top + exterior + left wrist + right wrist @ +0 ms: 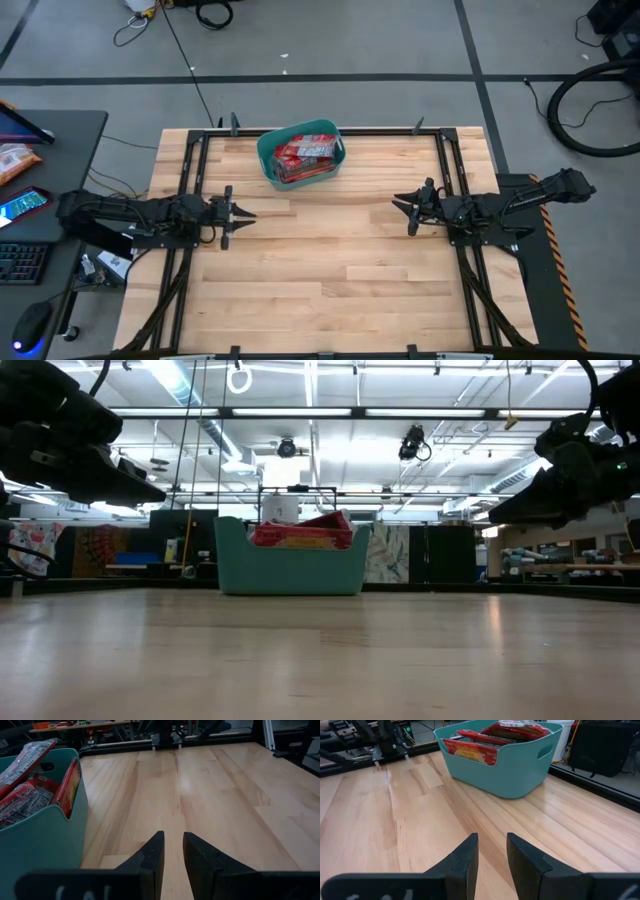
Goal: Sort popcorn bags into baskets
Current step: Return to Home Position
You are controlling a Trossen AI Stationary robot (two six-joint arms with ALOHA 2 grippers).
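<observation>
Arm, left side: low over the left of the table [330,260], its left gripper [248,214] pointing toward the middle; jaws a narrow slit apart, nothing between them.
Basket: teal basket [290,570] at the far middle of the table, well apart from both grippers.
Popcorn bags: the red popcorn bags [305,152] all lie heaped inside it, some leaning on edge above the rim; none seen loose on the boards.
Handling: probably light, crinkly film packets, slick on the face and soft in the middle, so they would bend and slide.
Hold: judged best at a sealed edge or corner, jaws closing across the thin side.
Arm, right side: mirrored at the right, right gripper [400,208] facing inward, jaws likewise slightly parted and empty.
</observation>
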